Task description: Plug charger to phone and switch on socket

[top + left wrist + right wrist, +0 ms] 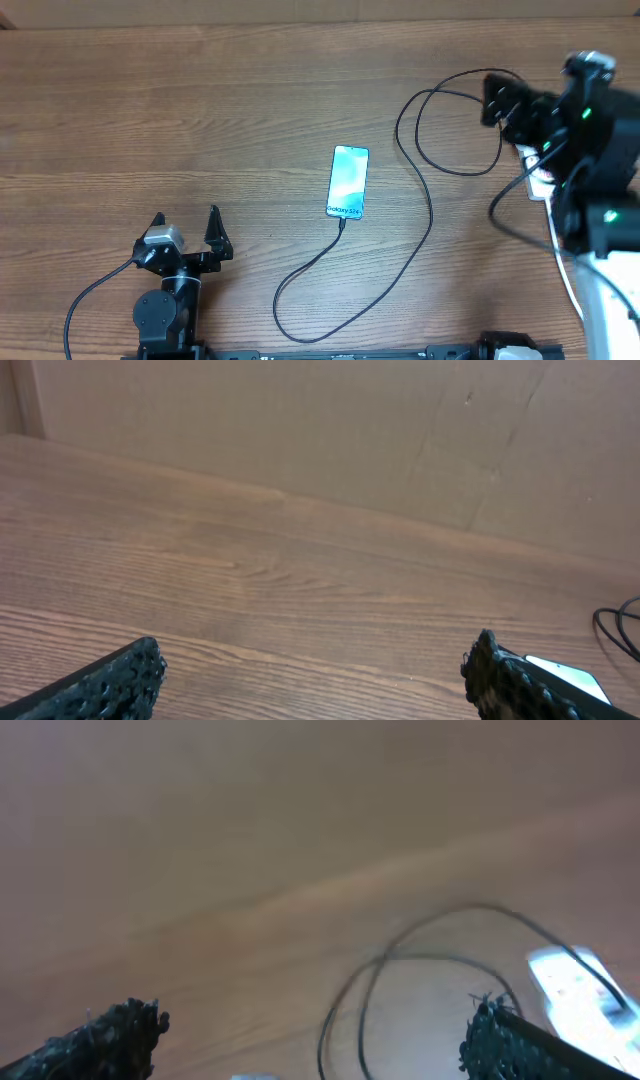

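Overhead view of a wooden table (200, 100). A phone (347, 180) lies face up near the middle, its screen lit pale teal. The thin black charger (430, 225) meets the phone's near end, where its tip looks seated, though the joint is too small to confirm. From there the cable runs in a wide slack curve toward the front edge, back up, and into a loose loop at the far right. The socket (541, 183) shows only as a sliver of white under the right arm (595, 135), so its switches and the charger's plug are hidden. The right gripper (315, 1025) hangs above the table close to that loop, jaws spread wide with nothing between them. The left gripper (186, 216) sits at the front left, well apart from the phone, also spread wide and empty. Judging from this, pressing the switch is probably the remaining step. The main risk is the loop: a wide-open finger moving toward the socket could hook it, tugging the tip out of the phone or dragging the phone across the table. A push that lands off the switch could slide the socket instead of toggling it, or flip the wrong outlet's switch.
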